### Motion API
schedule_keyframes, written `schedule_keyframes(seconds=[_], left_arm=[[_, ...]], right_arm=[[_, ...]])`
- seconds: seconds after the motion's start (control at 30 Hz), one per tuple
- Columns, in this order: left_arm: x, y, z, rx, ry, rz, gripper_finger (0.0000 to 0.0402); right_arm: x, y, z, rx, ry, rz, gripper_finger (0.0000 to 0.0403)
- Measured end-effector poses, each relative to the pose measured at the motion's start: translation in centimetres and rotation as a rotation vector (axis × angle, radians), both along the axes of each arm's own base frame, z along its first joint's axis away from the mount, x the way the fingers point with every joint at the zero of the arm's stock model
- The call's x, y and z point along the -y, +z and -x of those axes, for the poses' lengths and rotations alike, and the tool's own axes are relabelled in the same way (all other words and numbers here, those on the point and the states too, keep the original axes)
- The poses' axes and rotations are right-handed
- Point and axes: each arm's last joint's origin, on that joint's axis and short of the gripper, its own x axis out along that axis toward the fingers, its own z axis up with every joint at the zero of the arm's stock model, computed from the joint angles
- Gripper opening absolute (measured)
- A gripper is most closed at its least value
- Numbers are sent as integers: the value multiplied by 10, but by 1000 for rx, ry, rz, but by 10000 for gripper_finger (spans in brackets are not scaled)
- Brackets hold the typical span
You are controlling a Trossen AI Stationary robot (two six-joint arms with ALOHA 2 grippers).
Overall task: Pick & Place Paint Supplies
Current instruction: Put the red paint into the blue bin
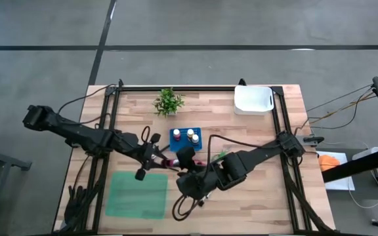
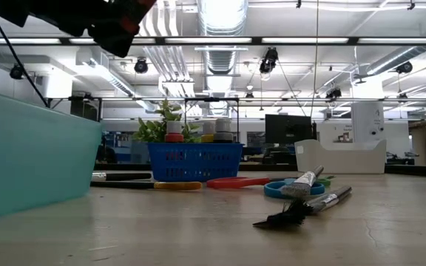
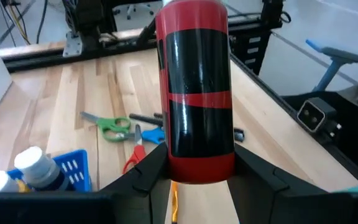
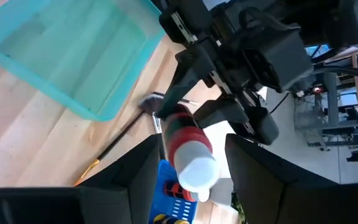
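Your teal bin [image 1: 136, 193] sits at left. Your left gripper [image 3: 194, 171] clamps a glossy red-and-black cylindrical bottle [image 3: 194, 93], raised over the table; your right gripper's [image 4: 188, 158] fingers bracket it, contact unclear. The blue slotted basket [image 2: 194, 161] holds capped bottles.

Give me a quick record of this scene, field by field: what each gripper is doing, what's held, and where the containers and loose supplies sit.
left gripper: shut on the red-and-black paint bottle, raised above the table
right gripper: fingers on either side of the same bottle's white cap; contact unclear
blue basket: mid-table, holding other bottles
teal bin: on the table's front left side
white tray: back right corner
plant: back, left of the white tray
scissors: lying loose on the wood
brushes: lying loose on the wood
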Motion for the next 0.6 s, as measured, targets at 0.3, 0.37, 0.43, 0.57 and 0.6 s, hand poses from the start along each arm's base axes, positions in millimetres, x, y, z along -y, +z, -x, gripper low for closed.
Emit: schedule_keyframes(seconds=[0.3,0.37,0.43,0.57,0.6], left_arm=[[5,0,-2,20,-24,2,141],[5,0,-1,21,-26,1,141],[5,0,-1,21,-28,0,141],[6,0,-1,24,-29,1,141],[6,1,-1,25,-30,1,141]], right_arm=[[13,-3,-6,-24,-6,-42,183],[14,-4,-6,-30,-7,-41,183],[15,-5,-7,-36,-14,-46,183],[16,-8,-7,-46,-15,-54,183],[16,-8,-7,-49,-10,-59,183]])
